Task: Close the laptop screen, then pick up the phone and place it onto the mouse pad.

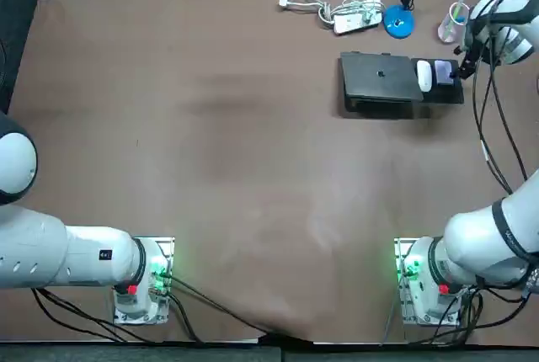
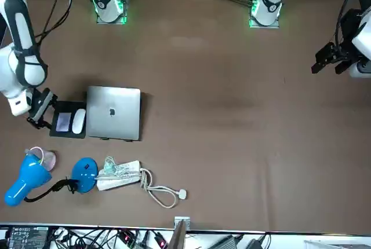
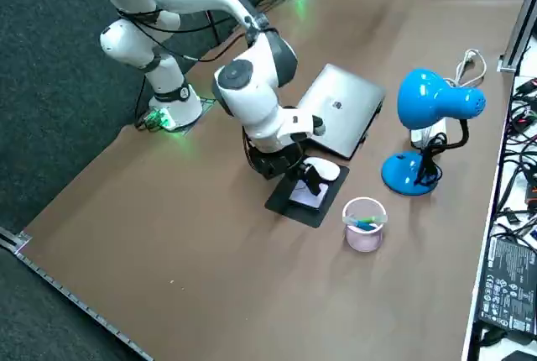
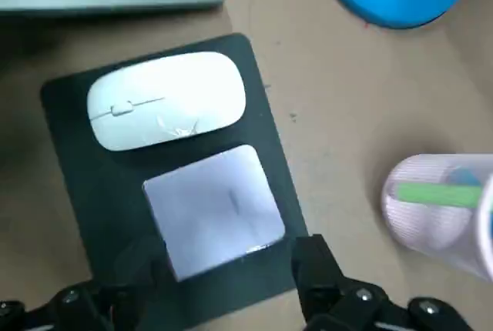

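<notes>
Phone (image 4: 216, 209) lies on mouse pad (image 4: 77, 185) under splayed right tool (image 4: 229, 252).

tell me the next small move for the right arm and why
Probably lift the right gripper straight up and clear: the laptop is shut, the phone lies flat on the mouse pad beside the mouse, and the gripper is open.

Silver laptop (image 1: 381, 77), white mouse (image 4: 166, 100), pale lilac phone (image 4: 214, 209), black mouse pad (image 4: 77, 185), black gripper (image 4: 227, 262) at its edge
</notes>
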`<action>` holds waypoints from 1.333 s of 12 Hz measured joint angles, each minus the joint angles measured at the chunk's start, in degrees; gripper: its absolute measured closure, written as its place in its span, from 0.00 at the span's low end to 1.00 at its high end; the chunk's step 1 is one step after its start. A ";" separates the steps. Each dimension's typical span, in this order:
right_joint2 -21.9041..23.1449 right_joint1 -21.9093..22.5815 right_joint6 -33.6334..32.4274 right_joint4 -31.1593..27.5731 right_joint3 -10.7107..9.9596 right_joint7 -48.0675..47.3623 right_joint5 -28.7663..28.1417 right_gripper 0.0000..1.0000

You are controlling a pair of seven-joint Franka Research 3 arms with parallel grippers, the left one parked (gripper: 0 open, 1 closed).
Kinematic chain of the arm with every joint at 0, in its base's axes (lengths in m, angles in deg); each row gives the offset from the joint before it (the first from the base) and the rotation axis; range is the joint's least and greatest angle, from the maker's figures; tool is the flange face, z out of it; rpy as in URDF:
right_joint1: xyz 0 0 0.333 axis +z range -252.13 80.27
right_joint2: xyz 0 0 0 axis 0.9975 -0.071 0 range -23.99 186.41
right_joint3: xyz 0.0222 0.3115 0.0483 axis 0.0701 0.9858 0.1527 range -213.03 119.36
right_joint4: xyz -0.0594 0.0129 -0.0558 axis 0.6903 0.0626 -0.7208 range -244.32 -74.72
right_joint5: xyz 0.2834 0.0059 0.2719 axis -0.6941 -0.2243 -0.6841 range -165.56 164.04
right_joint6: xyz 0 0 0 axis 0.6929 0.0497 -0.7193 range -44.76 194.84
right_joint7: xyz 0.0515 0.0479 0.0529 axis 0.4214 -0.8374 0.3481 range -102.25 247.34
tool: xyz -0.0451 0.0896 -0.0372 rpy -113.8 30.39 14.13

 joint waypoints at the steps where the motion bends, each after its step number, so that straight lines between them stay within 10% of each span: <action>1: 1.05 -0.22 -1.20 0.16 -0.02 0.00 -0.12 0.00; 16: 8.95 0.40 -37.84 22.82 0.55 -39.53 5.22 0.00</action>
